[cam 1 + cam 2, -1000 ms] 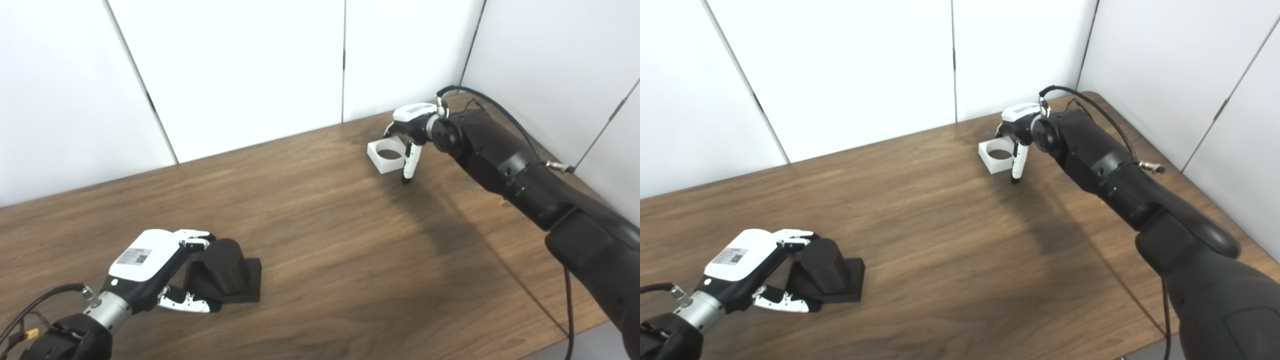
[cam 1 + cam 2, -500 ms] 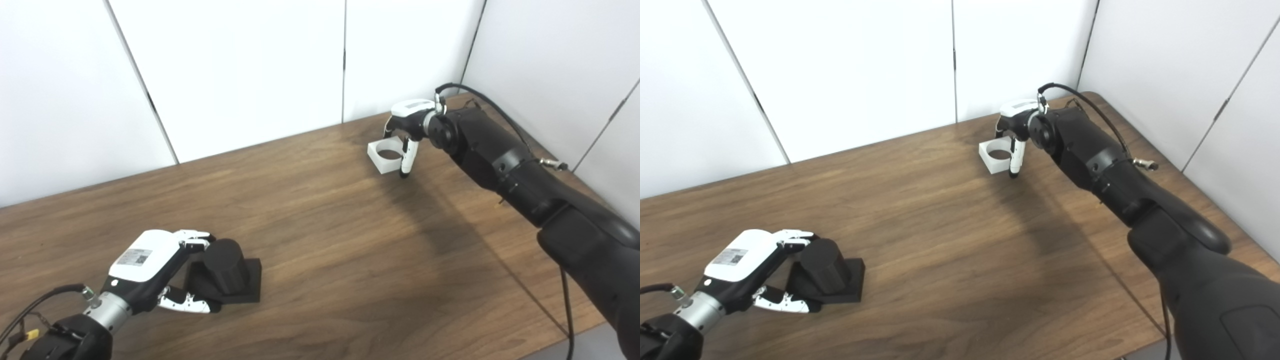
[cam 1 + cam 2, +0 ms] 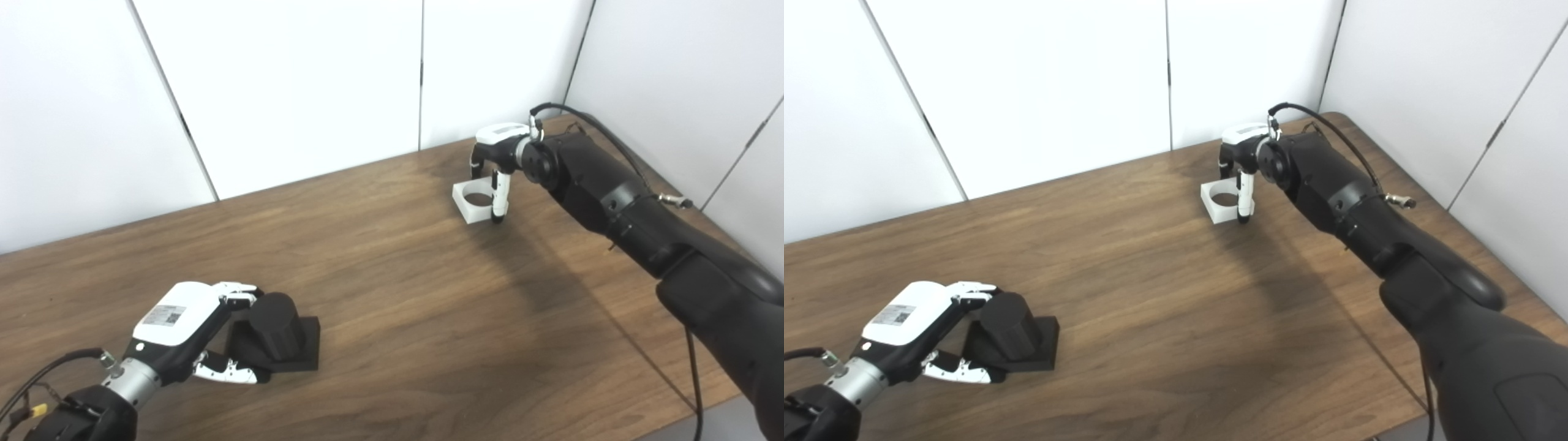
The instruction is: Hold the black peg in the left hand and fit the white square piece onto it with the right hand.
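The black peg, a short cylinder on a square base, stands on the table near the front left. My left hand is wrapped around it: fingers rest on the cylinder's top left and the thumb lies along the base's front. The white square piece, with a round hole, lies on the table at the far right. My right hand hangs over it, with the fingers behind its far edge and the thumb against its right corner.
The wooden table ends at white wall panels behind and on the right. A black cable loops over my right forearm, which crosses the table's right side. The table's front right edge is close to that arm.
My right hand has turned more upright and closed in on the white piece. The piece has slid a little toward me and turned slightly. The left hand and peg have not moved.
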`<state>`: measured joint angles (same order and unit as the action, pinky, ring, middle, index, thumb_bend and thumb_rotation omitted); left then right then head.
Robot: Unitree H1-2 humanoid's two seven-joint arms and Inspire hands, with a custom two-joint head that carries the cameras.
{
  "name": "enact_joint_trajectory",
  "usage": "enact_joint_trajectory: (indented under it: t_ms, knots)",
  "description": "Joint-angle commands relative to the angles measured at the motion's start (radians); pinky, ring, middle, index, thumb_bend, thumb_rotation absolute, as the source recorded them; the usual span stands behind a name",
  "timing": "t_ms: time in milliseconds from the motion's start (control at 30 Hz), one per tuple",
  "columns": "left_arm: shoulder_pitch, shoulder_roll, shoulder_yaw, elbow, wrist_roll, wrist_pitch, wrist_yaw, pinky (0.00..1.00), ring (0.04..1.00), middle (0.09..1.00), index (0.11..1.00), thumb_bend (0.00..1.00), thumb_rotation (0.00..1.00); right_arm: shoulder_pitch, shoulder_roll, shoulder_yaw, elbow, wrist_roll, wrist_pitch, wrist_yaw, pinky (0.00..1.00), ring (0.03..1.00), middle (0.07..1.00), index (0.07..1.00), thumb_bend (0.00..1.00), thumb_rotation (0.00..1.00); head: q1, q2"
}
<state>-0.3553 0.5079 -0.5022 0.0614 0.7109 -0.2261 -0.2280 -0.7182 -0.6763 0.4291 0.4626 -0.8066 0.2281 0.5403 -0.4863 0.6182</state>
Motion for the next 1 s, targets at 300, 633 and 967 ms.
enact_joint_trajectory:
  t_ms: [300, 633, 967]
  knots:
    - [0.035, 0.033, -0.023, 0.006, 0.051, 0.018, -0.084, 0.67, 0.837, 0.827, 0.490, 0.52, 0.06, 0.029, -0.020, -0.053, -0.063, 0.074, -0.044, -0.019, 0.78, 0.854, 0.783, 0.482, 0.52, 0.13, 0.066, 0.022]
    - [0.026, 0.006, -0.036, 0.037, 0.066, 0.039, -0.083, 0.69, 0.862, 0.845, 0.491, 0.52, 0.06, 0.062, -0.030, -0.139, -0.144, 0.185, -0.065, -0.039, 0.82, 0.867, 0.789, 0.482, 0.52, 0.12, 0.232, 0.057]
    - [0.006, -0.013, -0.050, 0.074, 0.083, 0.034, -0.070, 0.68, 0.869, 0.855, 0.492, 0.52, 0.07, 0.064, -0.041, -0.147, -0.235, 0.218, -0.076, -0.017, 0.76, 0.845, 0.791, 0.485, 0.52, 0.12, 0.341, 0.092]
